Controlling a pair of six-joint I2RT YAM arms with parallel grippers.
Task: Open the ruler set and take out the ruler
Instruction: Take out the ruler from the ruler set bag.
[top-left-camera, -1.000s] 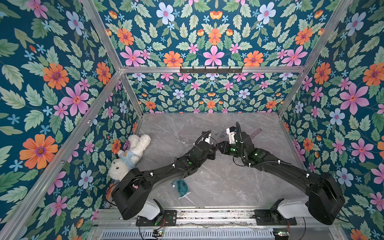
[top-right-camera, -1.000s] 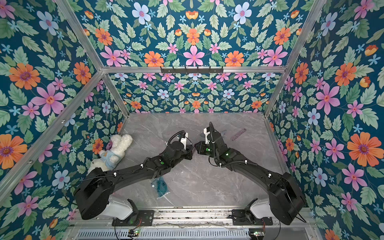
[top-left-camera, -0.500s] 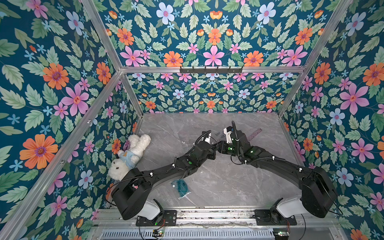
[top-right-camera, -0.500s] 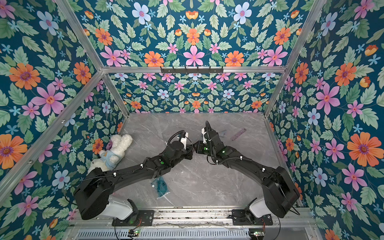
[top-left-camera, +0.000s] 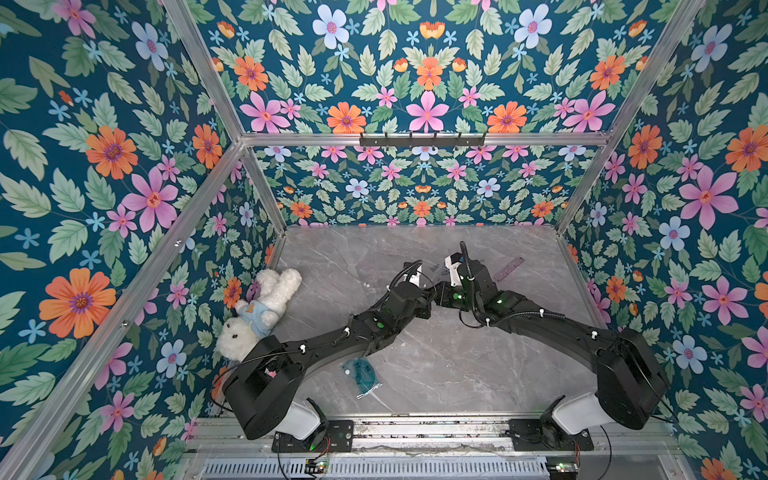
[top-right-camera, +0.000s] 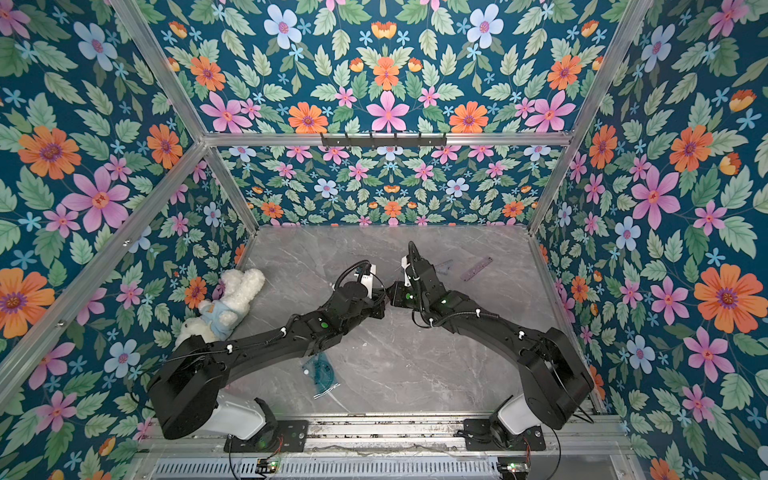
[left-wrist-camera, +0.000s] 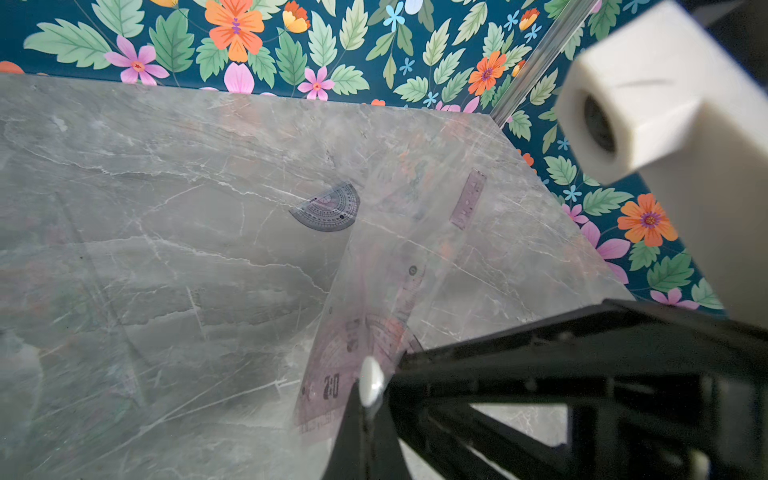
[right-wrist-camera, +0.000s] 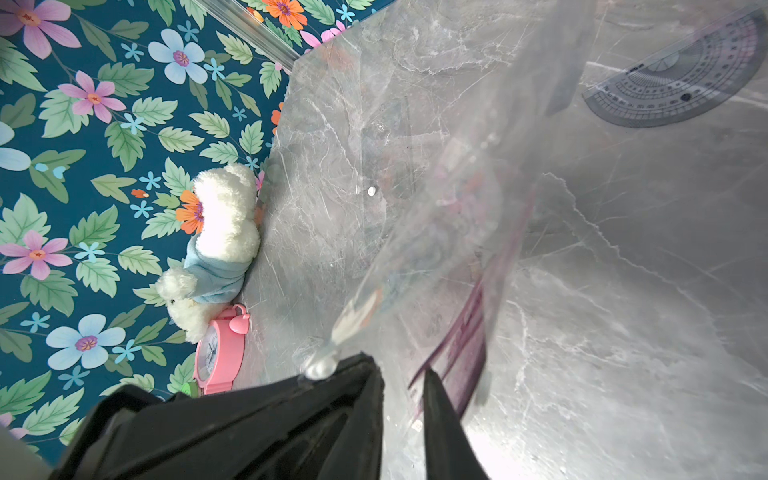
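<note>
The ruler set (left-wrist-camera: 374, 299), a clear soft pouch with purple pieces inside, hangs in the air over the middle of the bench (top-left-camera: 436, 365), between the two claws. In the left wrist view its film spreads away from the claw tips toward the far right corner of the bench. Through the film show a purple protractor printed with numerals and a narrow inner ruler (left-wrist-camera: 409, 291). The ruler's long axis points away from the claw, and a round hole marks its far end. In the right wrist view the purple contents appear nearly edge-on, as a thin line running lengthwise up the pouch from the fingers. A white snap stud sits on the pouch edge right at the left claw.

The left claw (left-wrist-camera: 372, 401) is fully closed, pinching the pouch edge by that stud. The right claw (right-wrist-camera: 401, 399) has its fingers a narrow gap apart, with the film and the purple edge passing between them. Whether they press on it I cannot tell.

Beyond the pouch a grey protractor (left-wrist-camera: 328, 208) lies flat on the bench. A loose purple ruler (top-left-camera: 507, 268) lies flat near the far right wall, its long axis slanting from near-left to far-right. Toward the front, beside the left arm, lies a teal protractor (top-left-camera: 359, 370) in clear wrap. A plush rabbit (top-left-camera: 259, 307) rests against the left wall, with a pink alarm clock (right-wrist-camera: 220, 353) just beside it.
</note>
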